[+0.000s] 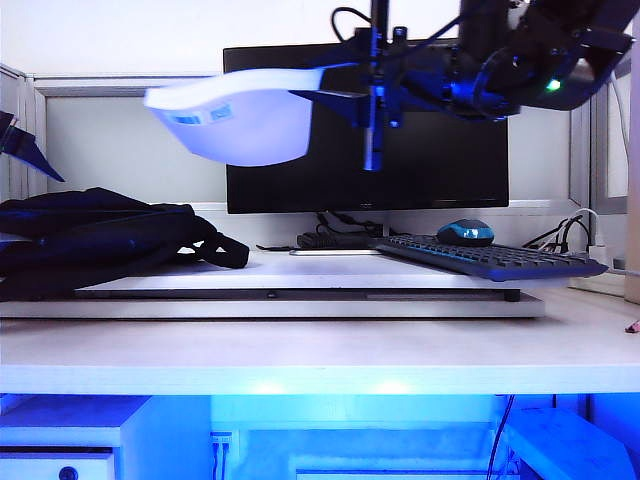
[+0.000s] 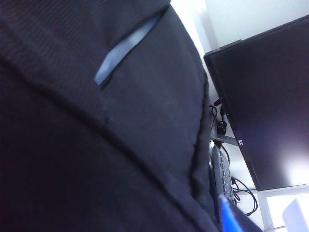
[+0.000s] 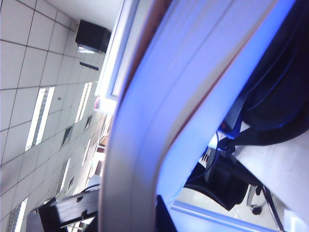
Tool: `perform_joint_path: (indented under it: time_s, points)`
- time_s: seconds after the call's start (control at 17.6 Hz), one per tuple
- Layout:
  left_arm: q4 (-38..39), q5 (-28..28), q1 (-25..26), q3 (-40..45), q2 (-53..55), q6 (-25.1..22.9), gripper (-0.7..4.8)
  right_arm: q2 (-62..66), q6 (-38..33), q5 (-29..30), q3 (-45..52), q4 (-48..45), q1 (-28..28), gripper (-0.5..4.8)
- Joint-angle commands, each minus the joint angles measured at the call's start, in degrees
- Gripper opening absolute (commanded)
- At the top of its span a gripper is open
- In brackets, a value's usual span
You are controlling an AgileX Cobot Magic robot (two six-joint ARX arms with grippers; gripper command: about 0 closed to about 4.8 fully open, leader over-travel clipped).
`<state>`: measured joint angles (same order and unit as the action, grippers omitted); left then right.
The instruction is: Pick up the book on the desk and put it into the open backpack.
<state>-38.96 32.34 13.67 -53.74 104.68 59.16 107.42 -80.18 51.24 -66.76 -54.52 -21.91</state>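
Observation:
The book (image 1: pixel 240 125), pale and floppy, hangs high in the air in front of the monitor and droops to the left. My right gripper (image 1: pixel 372 100) is shut on its right edge; up close the book (image 3: pixel 193 96) fills the right wrist view between the dark jaws of that gripper (image 3: pixel 133 215). The black backpack (image 1: pixel 90 240) lies at the left of the desk (image 1: pixel 300 355), below and left of the book. My left gripper (image 2: pixel 140 217) is pressed close over the backpack's fabric (image 2: pixel 96 145). One blue-lit fingertip (image 2: pixel 227 215) shows far out to the side, and the other is lost in the dark.
A black monitor (image 1: pixel 365 140) stands at the back. A keyboard (image 1: pixel 490 260) and a mouse (image 1: pixel 465 232) lie right of centre on a raised white board (image 1: pixel 300 292). Cables and a power strip sit at the far right (image 1: pixel 590 245).

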Motion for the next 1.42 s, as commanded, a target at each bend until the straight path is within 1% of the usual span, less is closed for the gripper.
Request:
perform_joint_path:
  time_s: [0.06, 0.11, 0.17, 0.23, 0.28, 0.34, 0.4, 0.57, 0.62, 0.68, 0.79, 0.91, 1.02, 1.14, 1.25, 1.31, 1.42]
  points:
    - [-0.92, -1.03, -0.02, -2.51, 0.46, -0.26, 2.81, -1.11, 0.44, -1.46, -0.79, -4.04, -1.14, -0.09]
    - [-0.94, -0.50, -0.24, -3.74, 0.46, -0.39, -0.13, -1.11, 0.44, -1.73, -0.79, -4.07, -1.84, -0.09]
    - [-0.92, 0.17, -0.24, -5.40, 0.46, -0.57, -0.05, -1.11, 0.46, -2.80, -0.79, -4.02, -2.45, -0.09]
    - [-1.01, 3.06, -0.22, -7.37, 0.46, -0.44, -0.06, -1.09, 0.48, -4.68, -0.83, -4.00, -2.47, -0.09]
    - [-1.42, 4.22, -0.15, -8.70, 0.44, -0.37, -0.06, -1.09, 0.50, -5.77, -0.98, -3.87, -2.47, -0.09]
    - [-2.38, 4.96, -0.15, -9.09, 0.44, -0.20, -0.06, -1.07, 0.96, -6.21, -1.60, -2.32, -2.47, -0.09]
    - [-4.98, 5.79, -0.11, -9.14, 0.44, 0.35, -0.05, -1.01, 2.97, -6.21, -3.26, 1.36, -2.49, -0.09]
    - [-11.17, 9.07, 0.09, -9.16, 0.42, 6.47, -0.06, -0.68, 11.04, -6.84, -8.74, 12.35, -2.75, -0.09]
    - [-13.22, 9.33, 0.09, -9.16, 0.42, 8.50, -0.05, 0.11, 11.96, -7.67, -10.32, 14.62, -2.75, -0.09]
    - [-15.15, 9.97, 0.07, -9.16, 0.42, 9.81, -0.05, 0.68, 12.26, -8.26, -10.82, 15.34, -2.71, -0.09]
    - [-20.74, 12.17, 0.11, -9.16, 0.42, 14.12, -0.05, 3.39, 12.28, -9.22, -10.95, 15.30, -2.73, -0.09]
    - [-23.37, 13.99, 0.13, -9.16, 0.42, 16.52, -0.06, 6.10, 11.13, -10.08, -11.45, 14.82, -2.75, -0.09]
    - [-24.17, 16.33, 0.13, -9.16, 0.39, 16.59, -0.06, 9.35, 10.67, -10.40, -14.75, 13.60, -2.75, -0.09]
    - [-24.17, 16.90, 0.13, -9.16, 0.39, 16.76, -0.05, 11.15, 9.70, -10.45, -18.36, 13.64, -2.89, -0.09]
    - [-24.35, 17.05, 0.13, -9.16, 0.35, 17.00, -0.05, 13.33, 9.68, -10.45, -22.91, 15.78, -3.26, -0.09]
    - [-24.74, 17.44, 0.11, -9.16, 0.35, 18.01, -0.05, 14.67, 9.68, -10.47, -25.14, 17.05, -3.72, -0.09]
    - [-25.05, 18.05, 0.11, -9.16, 0.35, 18.03, -0.06, 17.38, 9.42, -10.56, -29.24, 18.99, -5.07, -0.09]
